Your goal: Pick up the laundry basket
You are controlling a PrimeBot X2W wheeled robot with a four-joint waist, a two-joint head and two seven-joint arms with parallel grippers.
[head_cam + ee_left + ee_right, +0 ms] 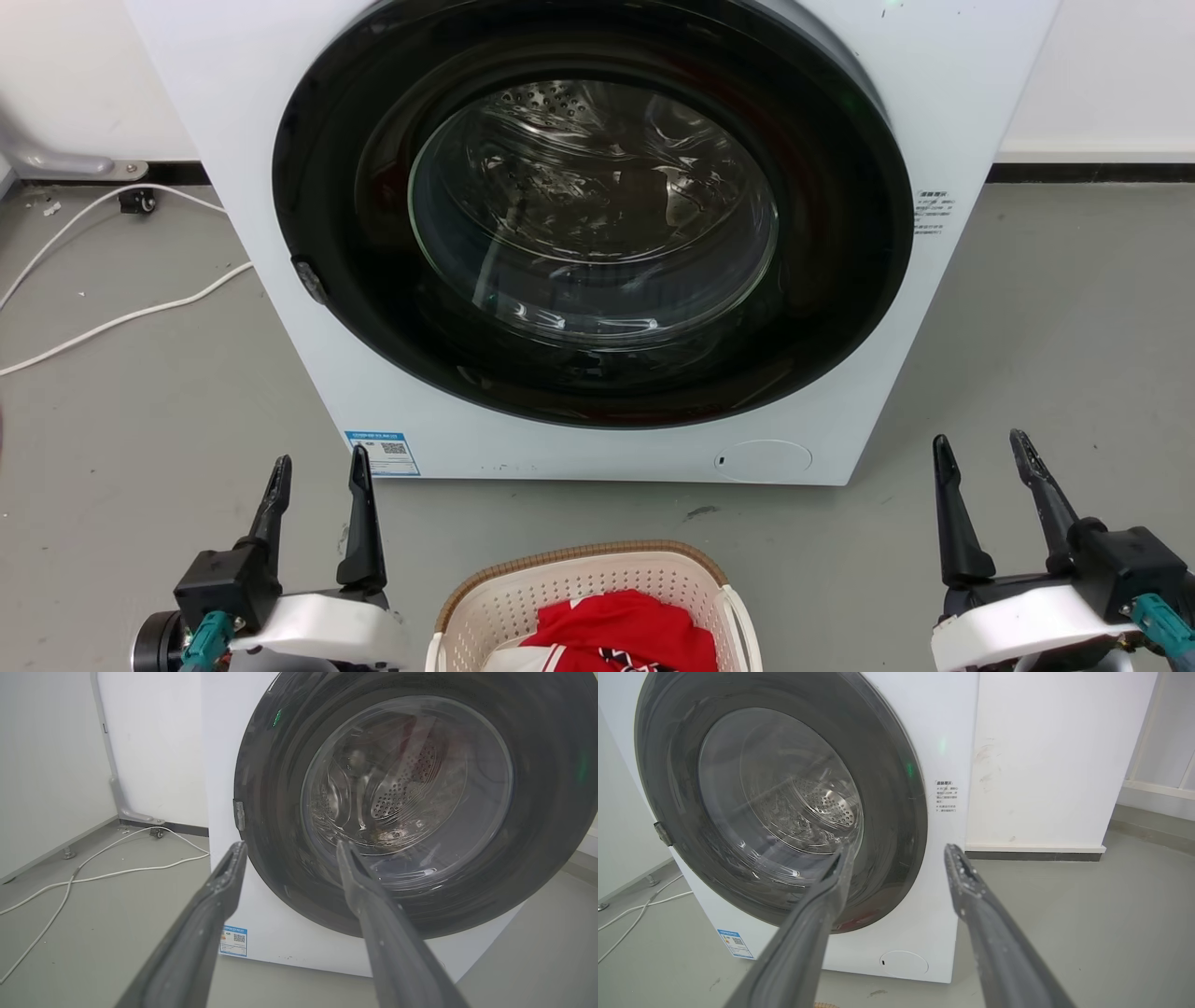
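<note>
While we approach: left gripper (321, 455) and right gripper (978, 437) spread, empty.
Laundry basket (579, 553): untouched.
Next: we reach down for its handles (744, 621).

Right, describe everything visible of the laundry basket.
The laundry basket is cream-white perforated plastic with rounded corners, a brown woven-look rim and white side handles. It stands upright on the grey floor in front of the washer, apart from it, its near part cut off by the head view's bottom edge. A red garment with some white lies inside. The left gripper and right gripper flank it, jaws open, touching nothing.
</note>
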